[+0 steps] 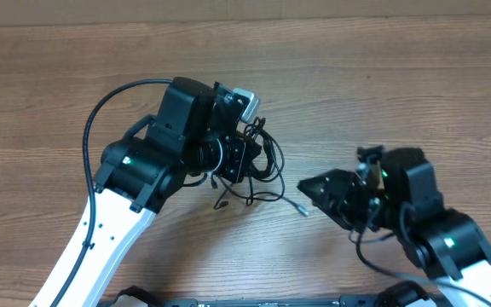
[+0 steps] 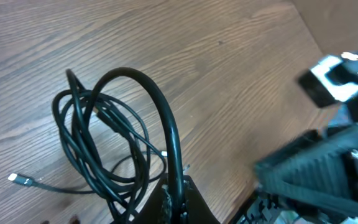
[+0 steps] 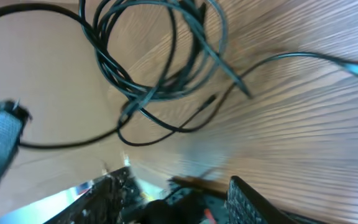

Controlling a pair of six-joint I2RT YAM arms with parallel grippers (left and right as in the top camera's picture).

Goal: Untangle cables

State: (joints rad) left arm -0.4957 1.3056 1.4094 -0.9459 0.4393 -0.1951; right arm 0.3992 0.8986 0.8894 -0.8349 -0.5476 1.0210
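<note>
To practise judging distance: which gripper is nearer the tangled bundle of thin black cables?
Left. The left gripper is closed on the tangled bundle of thin black cables; the right gripper stands apart from it.

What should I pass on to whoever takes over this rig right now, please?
Left gripper: shut on a raised loop of the tangled thin black cables; the rest of the bundle hangs above the brown wooden table.
Right gripper: jaws apart, holding nothing, beside the bundle and close to a loose silvery plug end.
Done: bundle gripped; no cord separated yet.
Left: probably take the loose end, draw each cord free and lay them apart.
</note>
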